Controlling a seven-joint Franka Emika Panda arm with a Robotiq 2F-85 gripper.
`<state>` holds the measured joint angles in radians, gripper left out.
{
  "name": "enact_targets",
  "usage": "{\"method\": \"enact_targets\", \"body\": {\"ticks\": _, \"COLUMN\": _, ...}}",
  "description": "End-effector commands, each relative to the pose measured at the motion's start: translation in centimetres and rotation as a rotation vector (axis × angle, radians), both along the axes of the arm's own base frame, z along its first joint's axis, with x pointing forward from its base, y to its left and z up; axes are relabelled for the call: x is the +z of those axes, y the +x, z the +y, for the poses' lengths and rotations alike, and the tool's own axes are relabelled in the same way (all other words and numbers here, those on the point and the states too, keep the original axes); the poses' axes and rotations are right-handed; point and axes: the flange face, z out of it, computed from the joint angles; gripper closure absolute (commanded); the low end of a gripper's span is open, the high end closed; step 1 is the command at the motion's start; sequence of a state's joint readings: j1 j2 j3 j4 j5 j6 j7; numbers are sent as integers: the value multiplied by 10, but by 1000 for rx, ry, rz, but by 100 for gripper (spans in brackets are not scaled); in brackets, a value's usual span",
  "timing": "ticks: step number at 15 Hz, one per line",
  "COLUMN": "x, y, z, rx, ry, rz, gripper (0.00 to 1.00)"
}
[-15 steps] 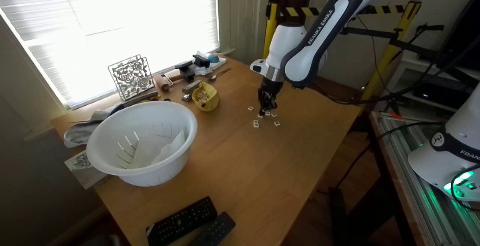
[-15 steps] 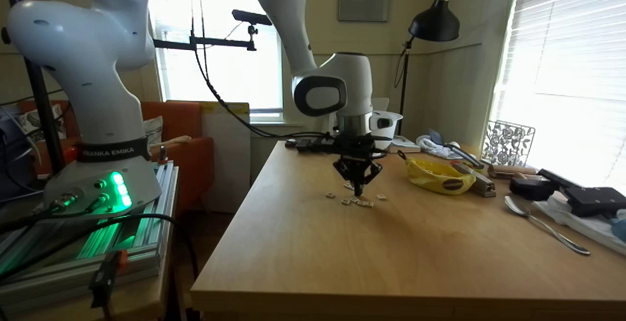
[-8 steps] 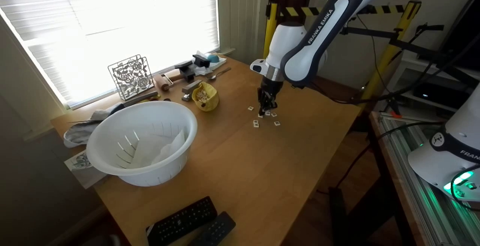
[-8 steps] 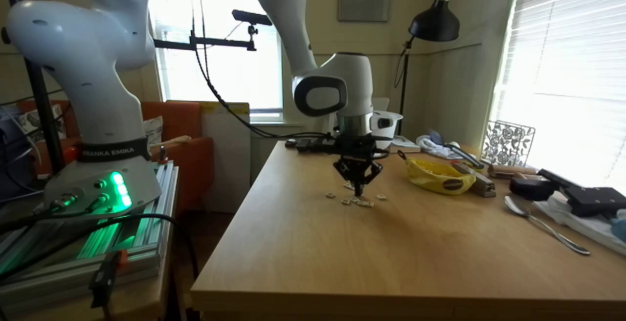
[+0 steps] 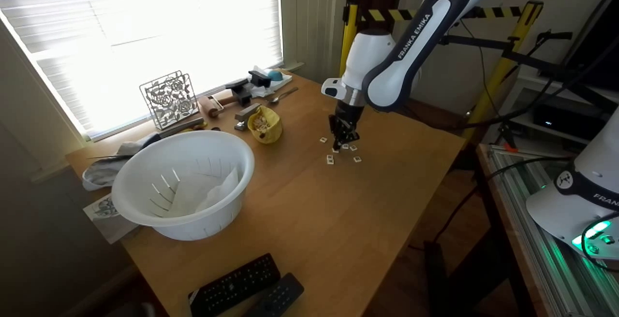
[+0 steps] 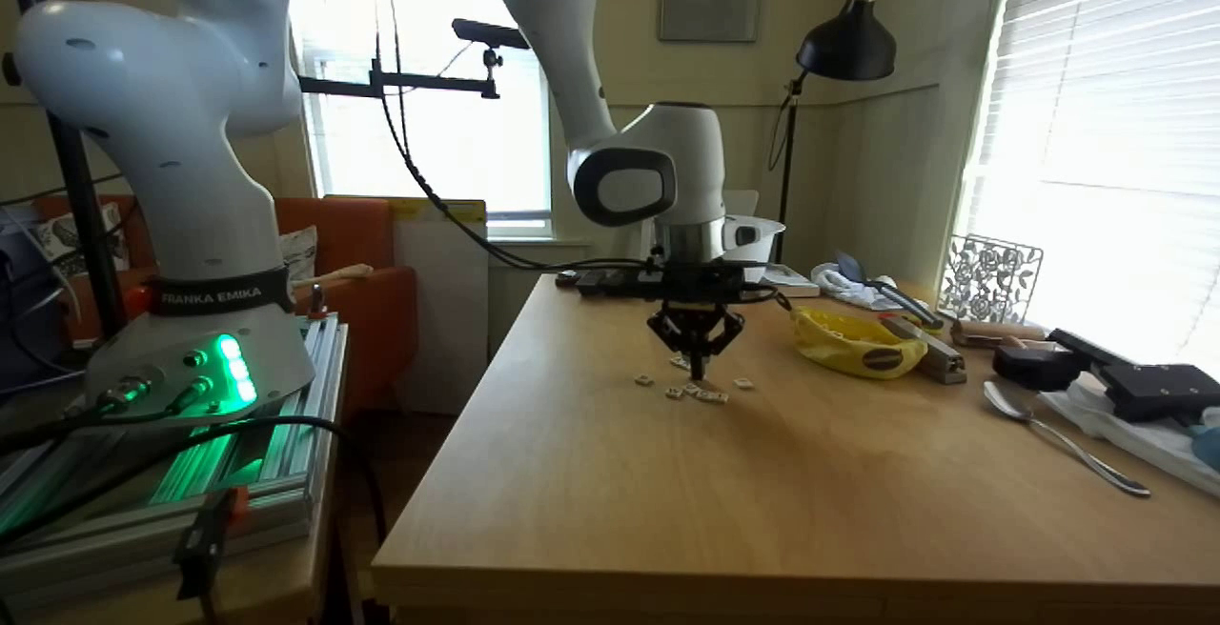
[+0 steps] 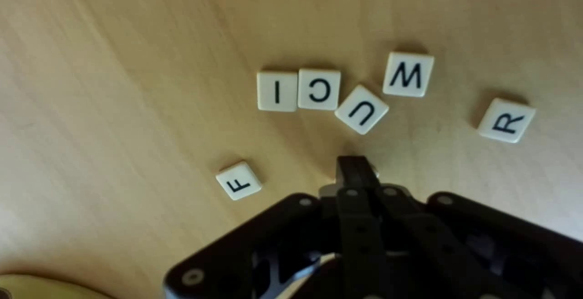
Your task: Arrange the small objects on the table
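Brown wooden table [image 5: 300, 206] is bearing square cream tiles [image 7: 319, 90] around the pressed-together black gripper [image 6: 698, 373]; toward its nine o'clock in an exterior view, a yellow pouch [image 5: 271, 135] is holding pale bits [image 5: 261, 123], a white bowl [image 5: 203, 226] white sheeting [image 5: 217, 194].

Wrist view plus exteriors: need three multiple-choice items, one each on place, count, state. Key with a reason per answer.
1. In the wrist view, where does the F tile lie from the I tile?
A) lower left
B) upper right
C) level, to the right

2. How many whole tiles show in the wrist view?
A) three
B) nine
C) six

3. The gripper is:
A) wide open
B) shut
C) out of view

Key:
1 A: the F tile is lower and further left in that picture.
2 C: six full lettered faces show.
3 B: no gap shows at its tip in an exterior view.
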<state>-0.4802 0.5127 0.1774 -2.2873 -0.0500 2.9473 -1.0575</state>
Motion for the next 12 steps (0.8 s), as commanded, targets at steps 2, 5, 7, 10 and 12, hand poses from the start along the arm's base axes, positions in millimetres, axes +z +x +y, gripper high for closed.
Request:
{"method": "enact_targets", "body": {"ticks": 2, "x": 3, "y": 2, "z": -6, "rx": 79, "ry": -28, "rz": -8, "gripper": 100}}
{"method": "enact_targets", "body": {"ticks": 5, "x": 21, "y": 0, "z": -9, "rx": 83, "ry": -34, "rz": -28, "gripper": 100}}
{"method": "enact_targets", "body": {"ticks": 7, "x": 33, "y": 1, "z": -12, "rx": 74, "ry": -39, "rz": -43, "gripper": 100}}
{"method": "enact_targets", "body": {"ticks": 10, "x": 40, "y": 3, "z": -16, "rx": -10, "ry": -14, "rz": -32, "gripper": 100}}
{"method": "enact_targets", "body": {"ticks": 12, "x": 40, "y": 1, "z": -14, "rx": -99, "ry": 5, "rz": -24, "gripper": 100}}
